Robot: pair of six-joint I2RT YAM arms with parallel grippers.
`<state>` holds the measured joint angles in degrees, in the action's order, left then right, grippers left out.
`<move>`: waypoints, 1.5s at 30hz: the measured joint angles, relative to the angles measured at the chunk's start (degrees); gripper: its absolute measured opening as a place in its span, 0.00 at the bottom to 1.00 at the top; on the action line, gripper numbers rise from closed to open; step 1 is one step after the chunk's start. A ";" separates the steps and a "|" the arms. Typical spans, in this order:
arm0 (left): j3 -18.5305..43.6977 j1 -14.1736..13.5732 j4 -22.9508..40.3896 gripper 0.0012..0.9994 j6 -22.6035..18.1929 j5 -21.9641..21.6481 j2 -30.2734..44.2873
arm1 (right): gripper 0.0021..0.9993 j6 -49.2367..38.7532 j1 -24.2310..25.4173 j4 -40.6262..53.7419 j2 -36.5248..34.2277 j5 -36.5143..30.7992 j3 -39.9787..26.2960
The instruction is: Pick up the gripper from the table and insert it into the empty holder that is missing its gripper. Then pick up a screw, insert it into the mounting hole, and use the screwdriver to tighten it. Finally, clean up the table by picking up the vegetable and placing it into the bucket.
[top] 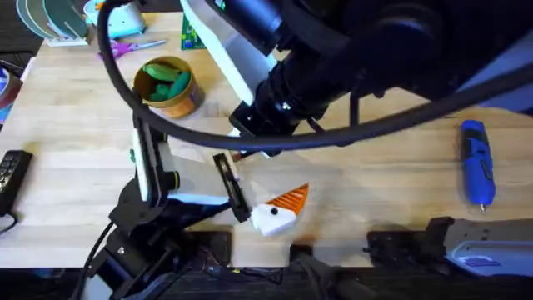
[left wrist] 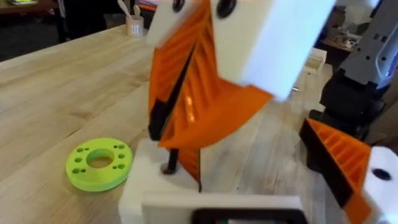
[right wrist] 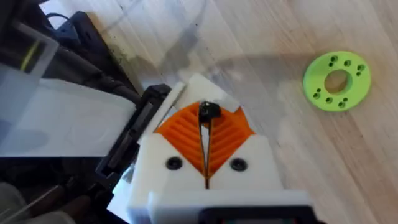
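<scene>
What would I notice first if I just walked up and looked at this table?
Probably the right gripper: its orange ribbed fingers are pinched shut on a small black screw over the middle of the wooden table. Then the bright blue screwdriver lying alone at the right, and the bucket at the back left with green vegetables inside.

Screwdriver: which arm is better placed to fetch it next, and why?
Probably right: the screwdriver lies on its side of the table; the right gripper pinches the screw now.
</scene>
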<state>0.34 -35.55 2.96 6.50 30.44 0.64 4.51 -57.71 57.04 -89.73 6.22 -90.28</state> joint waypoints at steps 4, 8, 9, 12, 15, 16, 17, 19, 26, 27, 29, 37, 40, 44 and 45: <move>0.00 0.00 -0.02 1.00 -0.04 0.00 -0.02 | 0.01 0.00 -0.02 0.12 -0.02 -0.83 0.00; 0.00 0.00 -0.02 1.00 -0.04 0.00 -0.01 | 0.01 0.01 -0.02 0.19 -0.02 -0.94 0.00; 0.00 0.00 -0.02 1.00 -0.04 0.00 -0.02 | 0.01 0.00 -0.02 0.19 -0.11 -0.94 0.00; 0.00 0.00 -0.02 1.00 -0.04 0.00 -0.02 | 0.01 0.02 -0.15 0.17 -0.93 -1.00 0.00; 0.00 0.00 0.09 1.00 0.57 -0.17 0.07 | 0.01 0.02 -0.67 0.03 -2.37 -1.25 0.00; 0.00 0.02 0.09 1.00 0.92 -0.30 0.17 | 0.01 0.02 -0.79 -0.07 -2.51 -1.48 -0.02; 0.00 0.01 0.07 1.00 1.05 -0.26 0.15 | 0.01 0.01 -0.87 -0.04 -2.54 -1.58 -0.07; 0.00 0.00 0.07 1.00 1.07 -0.24 0.15 | 0.00 0.00 -1.05 -0.03 -2.53 -1.92 -0.11; 0.00 0.02 0.04 1.00 1.27 -0.28 0.09 | 0.38 0.35 -1.01 0.21 -2.54 -1.75 -0.11; 0.00 0.00 0.04 1.00 1.25 -0.25 0.09 | 0.51 0.39 -0.97 0.30 -2.48 -1.78 -0.11; 0.00 0.00 0.02 1.00 1.20 -0.22 0.09 | 0.75 0.26 -0.20 0.52 -2.28 -2.52 -0.11; 0.00 0.00 0.00 1.00 0.79 0.00 0.09 | 0.99 -0.02 4.52 2.62 3.06 -2.12 -0.11; 0.00 0.00 -0.01 1.00 0.78 0.00 0.09 | 0.99 -0.88 7.68 5.66 6.54 -2.10 -0.11; 0.00 0.00 -0.02 1.00 0.77 -0.02 0.09 | 0.99 -2.28 12.32 10.80 9.97 -2.11 -0.11; 0.00 0.00 -0.02 1.00 0.77 -0.02 0.09 | 0.99 -2.86 13.47 12.00 10.75 -2.10 -0.11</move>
<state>0.34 -35.55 2.94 7.27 30.41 0.73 1.65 -44.25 69.04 -78.98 4.12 -90.39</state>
